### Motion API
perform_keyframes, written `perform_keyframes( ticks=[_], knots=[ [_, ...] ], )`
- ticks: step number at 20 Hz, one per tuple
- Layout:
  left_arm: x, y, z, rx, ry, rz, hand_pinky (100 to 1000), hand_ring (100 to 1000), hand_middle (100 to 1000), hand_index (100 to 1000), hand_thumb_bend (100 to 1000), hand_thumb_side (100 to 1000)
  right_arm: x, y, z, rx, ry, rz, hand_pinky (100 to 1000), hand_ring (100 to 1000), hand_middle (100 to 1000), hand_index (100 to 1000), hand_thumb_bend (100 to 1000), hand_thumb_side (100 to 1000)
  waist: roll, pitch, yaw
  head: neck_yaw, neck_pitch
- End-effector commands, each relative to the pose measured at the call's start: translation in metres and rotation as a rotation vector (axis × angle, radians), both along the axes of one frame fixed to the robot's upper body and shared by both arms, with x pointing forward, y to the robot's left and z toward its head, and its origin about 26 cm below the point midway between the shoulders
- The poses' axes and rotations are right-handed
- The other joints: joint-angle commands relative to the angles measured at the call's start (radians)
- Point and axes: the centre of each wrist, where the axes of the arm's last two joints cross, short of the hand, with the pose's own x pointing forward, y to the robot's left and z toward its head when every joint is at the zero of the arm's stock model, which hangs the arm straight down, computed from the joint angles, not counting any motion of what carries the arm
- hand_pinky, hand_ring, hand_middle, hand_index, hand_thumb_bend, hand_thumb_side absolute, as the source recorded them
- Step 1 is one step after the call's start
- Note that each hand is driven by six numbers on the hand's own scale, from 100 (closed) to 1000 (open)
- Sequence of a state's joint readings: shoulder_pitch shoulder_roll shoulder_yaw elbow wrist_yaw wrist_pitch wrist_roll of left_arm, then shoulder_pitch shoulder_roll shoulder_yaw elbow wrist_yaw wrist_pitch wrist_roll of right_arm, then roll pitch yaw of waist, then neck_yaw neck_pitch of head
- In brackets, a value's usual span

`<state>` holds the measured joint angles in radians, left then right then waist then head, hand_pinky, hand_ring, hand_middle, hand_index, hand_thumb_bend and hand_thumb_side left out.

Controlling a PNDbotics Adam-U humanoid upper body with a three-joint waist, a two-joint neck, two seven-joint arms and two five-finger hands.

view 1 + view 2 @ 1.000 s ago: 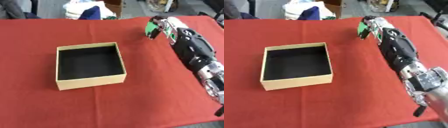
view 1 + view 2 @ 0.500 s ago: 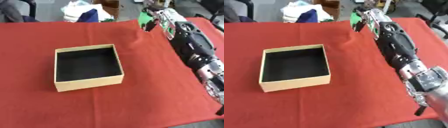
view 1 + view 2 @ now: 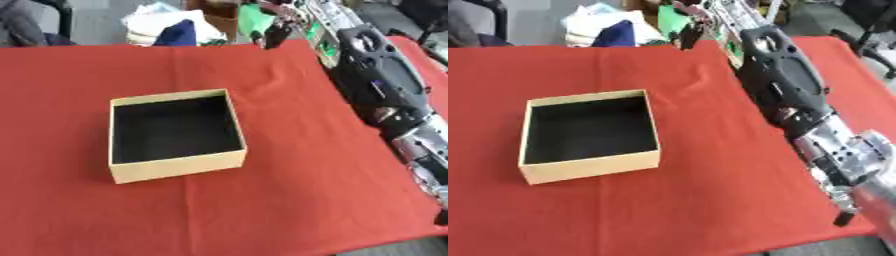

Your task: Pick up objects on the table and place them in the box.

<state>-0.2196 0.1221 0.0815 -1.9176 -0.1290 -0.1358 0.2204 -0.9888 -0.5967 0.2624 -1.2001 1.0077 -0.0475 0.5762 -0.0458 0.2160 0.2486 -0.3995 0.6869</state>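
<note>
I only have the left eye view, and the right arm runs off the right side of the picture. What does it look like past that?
Observer: In the right eye view the right arm has a silver section that shows in part, lying across the red tablecloth toward its front right corner.
Operator: Is the table's right edge visible beside it?
Observer: Yes. The cloth's right edge runs alongside the arm there, with grey floor beyond it.

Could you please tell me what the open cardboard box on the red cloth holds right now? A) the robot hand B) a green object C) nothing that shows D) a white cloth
C: the cardboard box shows only its bare dark interior.
</note>
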Motion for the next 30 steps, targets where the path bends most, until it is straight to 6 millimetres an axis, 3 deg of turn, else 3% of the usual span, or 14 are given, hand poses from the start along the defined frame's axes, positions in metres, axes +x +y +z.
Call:
perform_keyframes(
  ticks=[1,5,9,15,23,27,30],
  knots=[
    [-0.002,0.006,0.007,-0.010,-0.025,0.035,879,811,613,569,100,151,-0.012,0.035,0.008,-0.051,0.011,0.152,802,764,497,919,100,172,0.003,-0.020,-0.001,-0.006,0.008],
    [-0.002,0.007,0.006,-0.026,-0.024,0.051,872,810,612,590,100,178,-0.029,0.072,-0.009,-0.158,0.082,0.317,800,765,502,918,100,178,0.005,-0.022,-0.005,-0.004,0.010],
    [-0.002,0.007,0.005,-0.027,-0.019,0.053,870,809,610,593,100,186,-0.036,0.092,-0.018,-0.200,0.143,0.358,802,769,513,923,100,184,0.005,-0.024,-0.006,-0.003,0.010],
    [-0.001,0.006,0.005,-0.027,-0.017,0.047,869,810,610,593,100,193,-0.036,0.102,-0.034,-0.192,0.192,0.379,796,767,518,928,100,183,0.005,-0.022,-0.009,-0.001,0.008],
    [-0.001,0.005,0.005,-0.030,-0.019,0.040,869,810,610,594,100,202,-0.024,0.101,-0.064,-0.154,0.236,0.364,787,766,539,939,100,180,0.010,-0.014,-0.006,0.001,0.004],
    [-0.001,0.004,0.005,-0.030,-0.020,0.036,869,810,610,595,100,203,-0.023,0.101,-0.069,-0.156,0.226,0.373,806,799,720,988,100,182,0.010,-0.012,-0.007,0.001,0.003],
    [-0.001,0.005,0.005,-0.030,-0.020,0.037,869,810,610,597,100,203,-0.022,0.100,-0.069,-0.165,0.209,0.376,823,828,811,1000,196,398,0.011,-0.013,-0.009,0.001,0.003]
  ],
)
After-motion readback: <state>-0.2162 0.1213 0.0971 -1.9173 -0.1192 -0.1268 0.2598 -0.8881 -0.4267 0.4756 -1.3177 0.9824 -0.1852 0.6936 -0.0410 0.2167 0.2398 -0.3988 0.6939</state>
